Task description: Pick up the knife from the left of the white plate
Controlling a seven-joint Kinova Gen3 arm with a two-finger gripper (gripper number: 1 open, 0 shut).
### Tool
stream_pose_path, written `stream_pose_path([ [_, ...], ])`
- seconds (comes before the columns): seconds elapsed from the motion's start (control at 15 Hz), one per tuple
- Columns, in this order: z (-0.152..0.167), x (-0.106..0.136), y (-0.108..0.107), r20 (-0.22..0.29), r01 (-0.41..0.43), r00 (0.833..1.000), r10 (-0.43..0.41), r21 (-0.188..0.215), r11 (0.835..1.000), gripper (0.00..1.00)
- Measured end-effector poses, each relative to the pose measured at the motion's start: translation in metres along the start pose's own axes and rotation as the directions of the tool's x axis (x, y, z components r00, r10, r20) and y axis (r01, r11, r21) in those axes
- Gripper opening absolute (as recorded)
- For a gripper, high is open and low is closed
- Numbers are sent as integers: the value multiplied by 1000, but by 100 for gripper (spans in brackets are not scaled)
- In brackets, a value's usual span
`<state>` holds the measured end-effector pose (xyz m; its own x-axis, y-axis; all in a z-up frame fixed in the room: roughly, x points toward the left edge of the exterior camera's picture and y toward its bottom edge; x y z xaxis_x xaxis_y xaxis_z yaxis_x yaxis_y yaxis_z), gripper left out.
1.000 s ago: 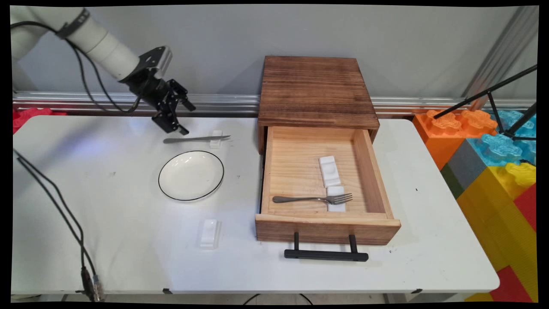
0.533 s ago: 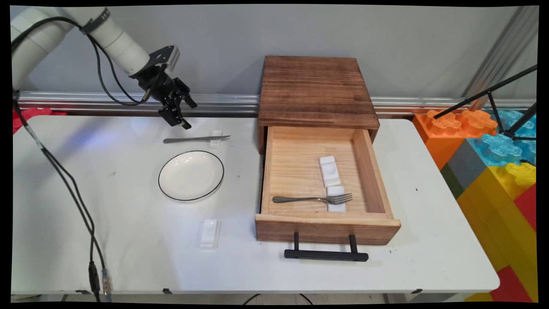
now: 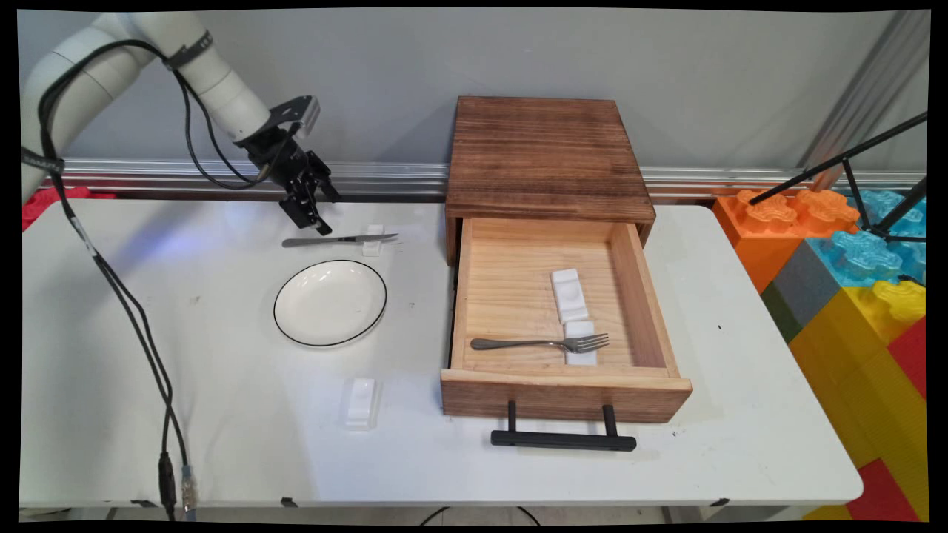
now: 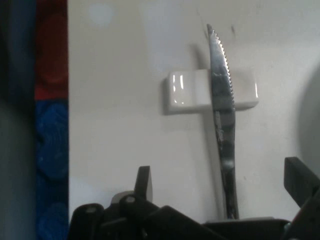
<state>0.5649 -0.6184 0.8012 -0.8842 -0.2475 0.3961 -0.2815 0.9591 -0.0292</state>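
The end effector (image 3: 311, 211), fingers spread and holding nothing, hovers just above the handle of the knife (image 3: 337, 240), whose blade lies across a white rest (image 3: 372, 239) on the table (image 3: 222, 414), beyond the plate (image 3: 330, 302).

No readable text — no labels, brands, numbers, signs.

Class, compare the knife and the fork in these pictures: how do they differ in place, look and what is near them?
The knife lies on the white table beyond the plate; the fork lies inside the open drawer. The knife has a serrated blade; the fork has tines. The open gripper hovers over the knife's handle, far from the fork. Both are metal and rest across small white rests.
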Motion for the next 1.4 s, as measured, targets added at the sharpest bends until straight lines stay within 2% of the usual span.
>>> stream_pose_path([
  [0.2,11,0,-3,9,8,1000,-8,-18,1000,100],
  [1.2,33,-1,-11,52,-6,999,8,-34,999,100],
  [1.27,33,-1,-11,53,-9,999,11,-35,999,0],
  [1.4,34,0,-10,55,-16,998,18,-40,999,0],
])
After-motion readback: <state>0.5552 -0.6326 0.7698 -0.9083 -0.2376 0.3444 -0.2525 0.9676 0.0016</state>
